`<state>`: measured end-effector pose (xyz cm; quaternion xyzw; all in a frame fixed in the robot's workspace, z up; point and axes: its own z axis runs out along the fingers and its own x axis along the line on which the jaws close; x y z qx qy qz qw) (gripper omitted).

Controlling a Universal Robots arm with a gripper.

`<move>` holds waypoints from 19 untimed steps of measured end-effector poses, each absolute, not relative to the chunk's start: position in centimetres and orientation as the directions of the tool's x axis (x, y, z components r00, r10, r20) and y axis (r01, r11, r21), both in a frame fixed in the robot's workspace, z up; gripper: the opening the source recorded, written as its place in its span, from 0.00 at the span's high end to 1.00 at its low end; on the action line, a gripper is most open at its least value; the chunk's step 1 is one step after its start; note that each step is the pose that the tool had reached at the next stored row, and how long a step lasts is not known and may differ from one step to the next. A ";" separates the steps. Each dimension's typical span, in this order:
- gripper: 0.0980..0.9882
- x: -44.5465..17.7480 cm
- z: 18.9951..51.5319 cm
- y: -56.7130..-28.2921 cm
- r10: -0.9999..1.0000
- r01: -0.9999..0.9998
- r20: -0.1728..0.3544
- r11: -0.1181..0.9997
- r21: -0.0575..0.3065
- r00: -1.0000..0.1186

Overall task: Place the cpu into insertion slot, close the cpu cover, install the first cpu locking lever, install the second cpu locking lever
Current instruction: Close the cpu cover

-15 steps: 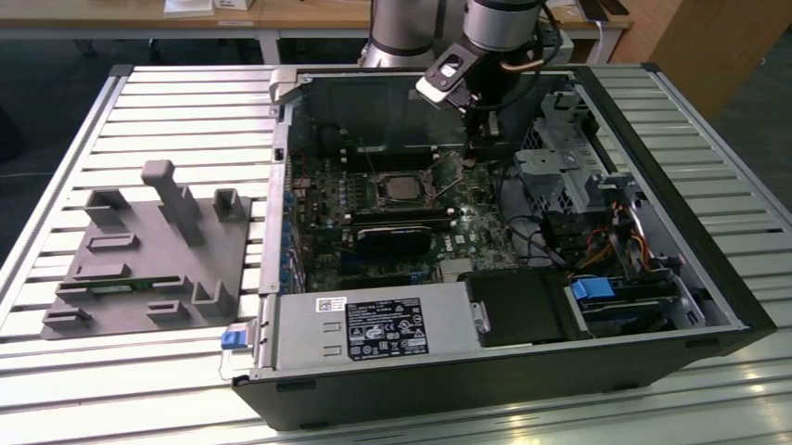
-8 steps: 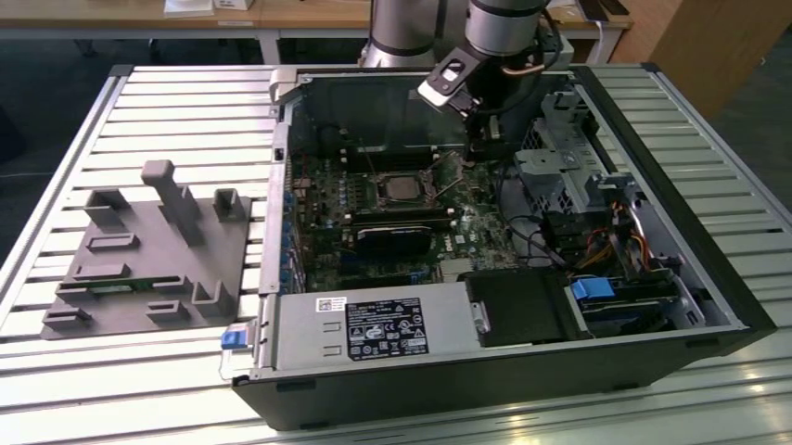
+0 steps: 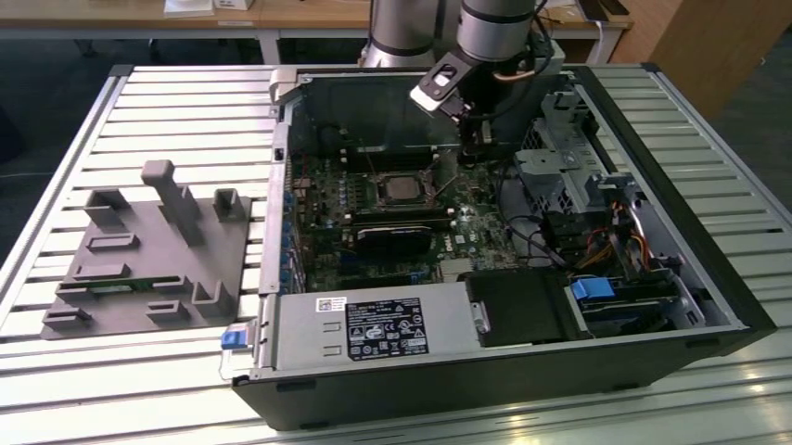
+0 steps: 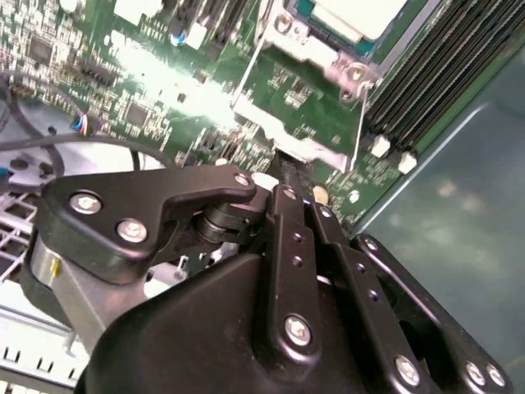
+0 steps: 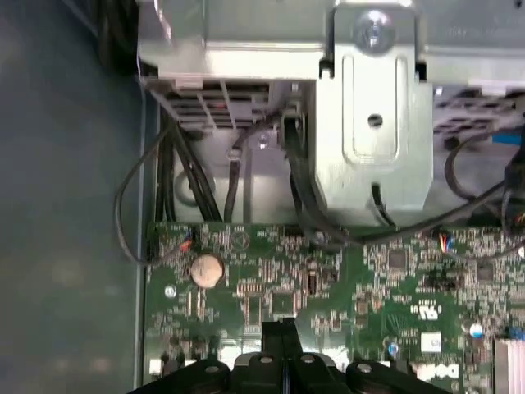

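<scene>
Exterior view has the tool (image 3: 472,154), pressed together, sitting low over the motherboard (image 3: 325,209) near the cpu (image 3: 400,188) in its insertion slot (image 3: 371,197).

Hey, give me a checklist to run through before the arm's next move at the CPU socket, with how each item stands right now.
1. The cpu sits in the insertion slot: ok.
2. The cpu cover lies flat over it: not ok, as far as the second wrist view shows.
3. The thin wire lever beside the slot is latched: cannot tell.
4. The gripper is low beside the slot, jaws shut: ok.
5. The jaws hold anything: no.
6. The black cables are apart from the gripper: ok.
</scene>
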<state>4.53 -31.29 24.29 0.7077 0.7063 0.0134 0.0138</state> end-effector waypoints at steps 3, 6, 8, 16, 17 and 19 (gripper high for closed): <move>0.99 3.8 24.2 -31.3 1.000 0.999 0.000 -0.002 0.039 0.002; 0.99 3.1 24.1 -31.3 1.000 0.999 0.000 -0.002 0.039 0.002; 0.99 2.6 24.1 -31.3 1.000 0.999 -0.001 -0.002 0.039 0.002; 0.99 1.3 23.7 -31.3 1.000 0.999 -0.001 -0.002 0.039 0.002; 0.99 1.1 23.6 -31.3 1.000 0.999 -0.001 -0.002 0.039 0.002; 0.99 0.9 23.5 -31.3 1.000 0.999 0.000 -0.002 0.039 0.002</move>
